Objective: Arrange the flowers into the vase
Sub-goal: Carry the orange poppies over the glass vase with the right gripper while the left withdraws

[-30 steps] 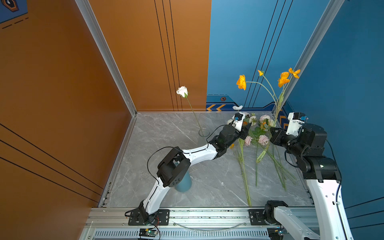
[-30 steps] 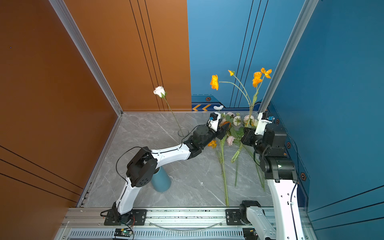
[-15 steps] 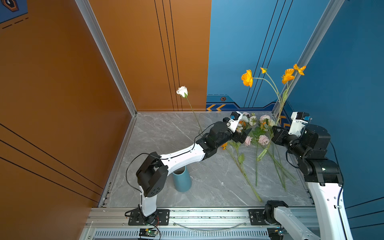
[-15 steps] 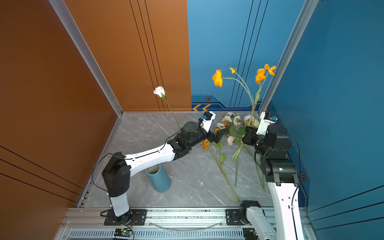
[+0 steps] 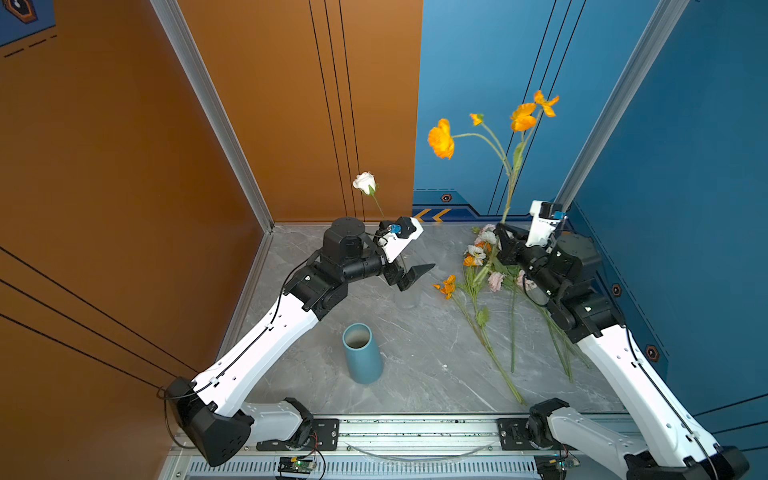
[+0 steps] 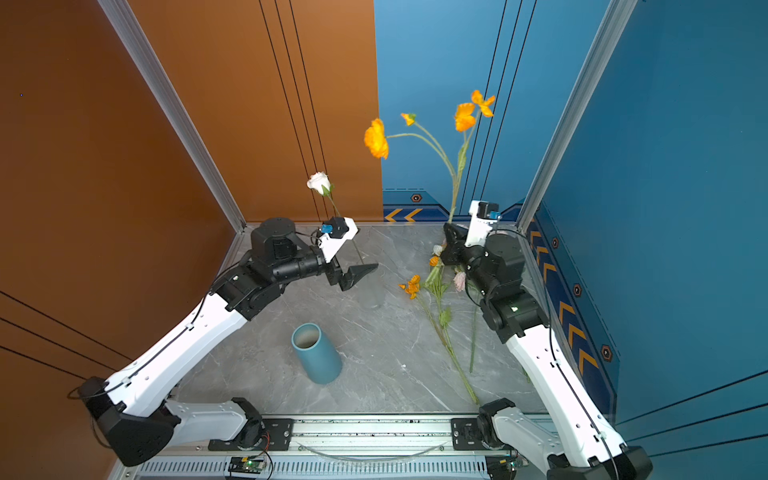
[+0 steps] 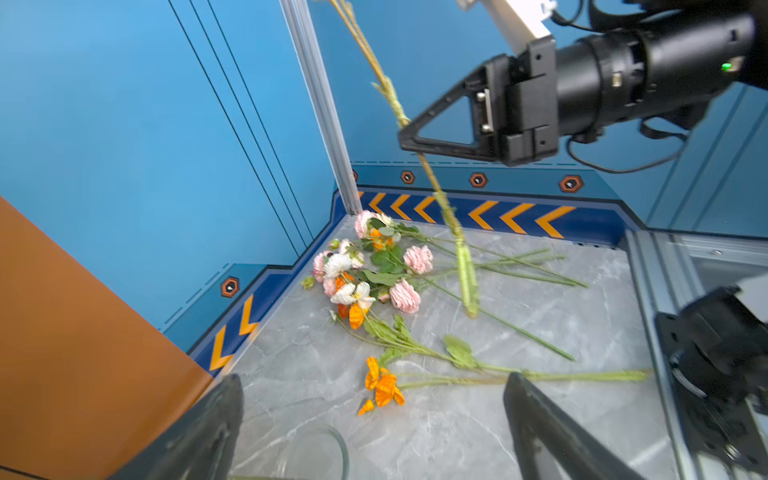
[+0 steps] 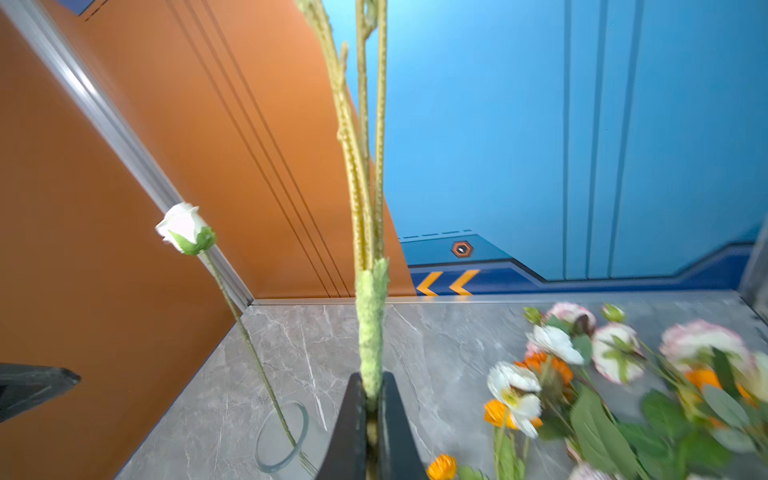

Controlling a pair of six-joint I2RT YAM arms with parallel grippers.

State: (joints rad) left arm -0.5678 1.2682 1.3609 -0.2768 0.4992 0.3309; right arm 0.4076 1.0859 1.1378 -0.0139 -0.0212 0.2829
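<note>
The flowers (image 5: 478, 259) lie in a heap at the back right of the grey floor in both top views, also as flowers (image 7: 374, 270) and flowers (image 8: 582, 374). One orange bloom (image 5: 446, 286) lies apart, on the heap's left. My right gripper (image 5: 503, 232) is shut on the stem of an upright orange sprig (image 5: 441, 139), pinched between the jaws of the right gripper (image 8: 371, 384). A white rose (image 5: 365, 183) stands in the clear glass vase (image 8: 282, 436). My left gripper (image 5: 409, 276) hangs open and empty just above that vase (image 7: 328, 453).
A teal cylinder vase (image 5: 361, 353) stands upright near the front middle, beside the left forearm. Orange and blue walls close in the floor on three sides. Long stems (image 5: 513, 332) stretch from the heap toward the front rail (image 5: 415, 432).
My left gripper has opened, let go of a stem at the heap and drawn back left over the glass vase, uncovering the teal cylinder. My right gripper has lifted the orange sprig slightly.
</note>
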